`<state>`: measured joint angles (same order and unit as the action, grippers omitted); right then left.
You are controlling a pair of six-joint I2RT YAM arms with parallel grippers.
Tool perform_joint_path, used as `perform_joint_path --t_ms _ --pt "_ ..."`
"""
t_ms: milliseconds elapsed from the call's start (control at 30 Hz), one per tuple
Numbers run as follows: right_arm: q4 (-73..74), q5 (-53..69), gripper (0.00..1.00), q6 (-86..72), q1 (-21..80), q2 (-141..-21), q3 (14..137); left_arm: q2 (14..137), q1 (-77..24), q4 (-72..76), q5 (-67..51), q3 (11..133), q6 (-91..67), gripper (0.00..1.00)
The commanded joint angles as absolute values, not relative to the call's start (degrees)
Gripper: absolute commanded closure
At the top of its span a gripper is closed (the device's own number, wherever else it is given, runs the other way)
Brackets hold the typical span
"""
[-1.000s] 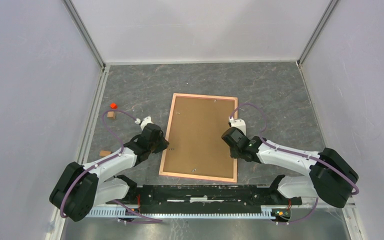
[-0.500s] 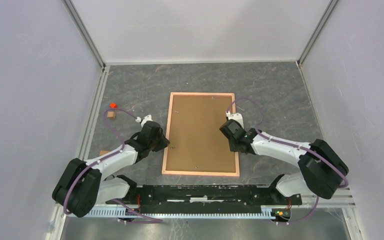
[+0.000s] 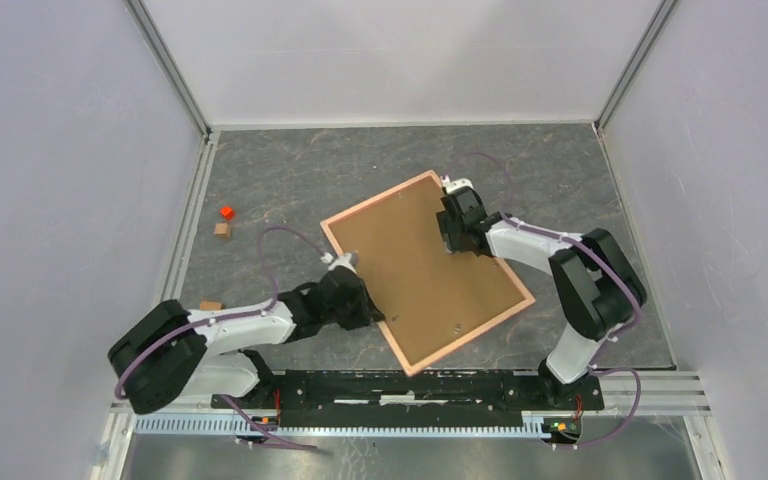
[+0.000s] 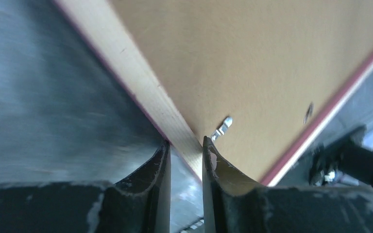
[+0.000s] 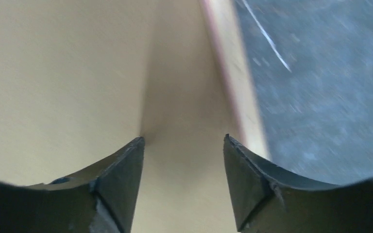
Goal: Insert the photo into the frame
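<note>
Your left end effector (image 4: 185, 162) is clamped on one rail of the frame (image 4: 126, 63); your right end effector (image 5: 183, 170) hangs, fingers apart, over the backing board (image 5: 53, 73).

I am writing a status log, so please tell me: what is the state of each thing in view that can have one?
frame: back side up, turned diagonally.
backing board: seated inside the frame.
left claw: shut on the frame's rail.
right claw: open, over the backing board.
photo: not visible.

Pale lilac walls (image 3: 60, 150) w/ metal corner posts (image 3: 165, 65) round dk grey marbled tabletop (image 3: 290, 170).
</note>
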<state>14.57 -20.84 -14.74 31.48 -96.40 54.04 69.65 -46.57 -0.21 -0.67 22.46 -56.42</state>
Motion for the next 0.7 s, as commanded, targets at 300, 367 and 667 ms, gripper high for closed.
perform_joint_path --t_ms 300,367,667 --pt "20.88 -15.05 0.02 -7.37 30.52 -92.06 67.37 72.9 -61.1 5.06 -5.94 31.25 -53.18 0.4" --pt "21.69 -18.27 0.02 -8.59 29.48 -86.39 63.02 68.71 -60.98 3.53 -2.94 31.77 -48.81 0.23" --pt "21.41 -21.37 0.02 -18.92 25.3 -61.69 38.21 70.24 -43.58 -6.58 5.61 46.42 -37.22 0.0"
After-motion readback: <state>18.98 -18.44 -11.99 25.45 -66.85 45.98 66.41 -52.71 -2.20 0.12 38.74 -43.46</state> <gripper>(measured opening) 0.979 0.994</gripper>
